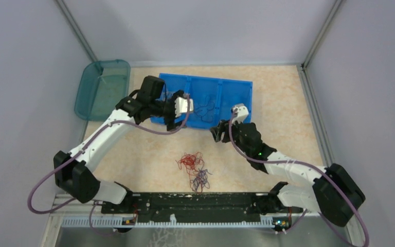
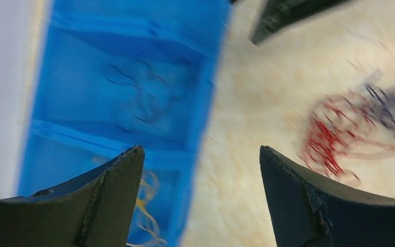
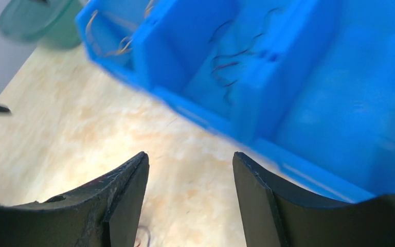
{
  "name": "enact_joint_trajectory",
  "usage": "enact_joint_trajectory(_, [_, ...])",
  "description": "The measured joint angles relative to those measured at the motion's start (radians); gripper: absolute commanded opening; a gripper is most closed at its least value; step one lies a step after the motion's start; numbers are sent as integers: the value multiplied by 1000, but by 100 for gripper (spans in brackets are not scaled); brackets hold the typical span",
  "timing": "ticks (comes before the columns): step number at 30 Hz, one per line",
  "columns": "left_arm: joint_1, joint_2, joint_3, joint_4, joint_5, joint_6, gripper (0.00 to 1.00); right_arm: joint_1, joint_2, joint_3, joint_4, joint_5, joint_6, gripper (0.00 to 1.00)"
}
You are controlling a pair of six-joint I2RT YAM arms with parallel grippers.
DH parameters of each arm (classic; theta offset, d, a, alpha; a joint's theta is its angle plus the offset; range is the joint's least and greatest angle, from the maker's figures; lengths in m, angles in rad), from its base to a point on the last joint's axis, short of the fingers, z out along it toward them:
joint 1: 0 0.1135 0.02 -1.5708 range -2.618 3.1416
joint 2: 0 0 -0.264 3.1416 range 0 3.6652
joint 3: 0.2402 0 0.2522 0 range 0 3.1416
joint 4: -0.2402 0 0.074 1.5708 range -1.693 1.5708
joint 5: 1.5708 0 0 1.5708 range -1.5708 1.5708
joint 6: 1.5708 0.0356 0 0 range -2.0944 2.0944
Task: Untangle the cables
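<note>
The left gripper point(image 2: 200, 154) and the right gripper point(image 3: 190, 157) are held spread and empty near the blue tray point(image 1: 239, 90), where some cables point(image 3: 226, 64) are laid. A red and purple tangle point(image 1: 194, 169) lies on the table point(image 1: 288, 128). If it is grabbed whole, knots may be tightened.

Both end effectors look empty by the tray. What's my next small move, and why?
Probably swing the left end effector down to the red cables: it's open and empty, and they lie knotted with the purple cables on the table.
</note>
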Motion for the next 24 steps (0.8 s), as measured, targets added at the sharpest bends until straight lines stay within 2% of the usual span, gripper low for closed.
enact_joint_trajectory(7, [2, -207, -332, -112, -1, 126, 86, 47, 136, 120, -103, -386, -89, 63])
enact_joint_trajectory(10, [3, -295, -402, -114, 10, 145, 83, 58, 185, 188, -161, -465, -125, 63])
enact_joint_trajectory(13, [2, -357, -476, -105, 29, 170, 79, 59, 191, 200, -174, -489, -131, 63])
enact_joint_trajectory(18, [-14, -380, -579, -101, 42, 249, 79, 59, 187, 199, -203, -508, -131, 59])
enact_joint_trajectory(24, [-122, -444, -659, -26, 50, 280, 77, 59, 135, 199, -336, -524, -121, 58])
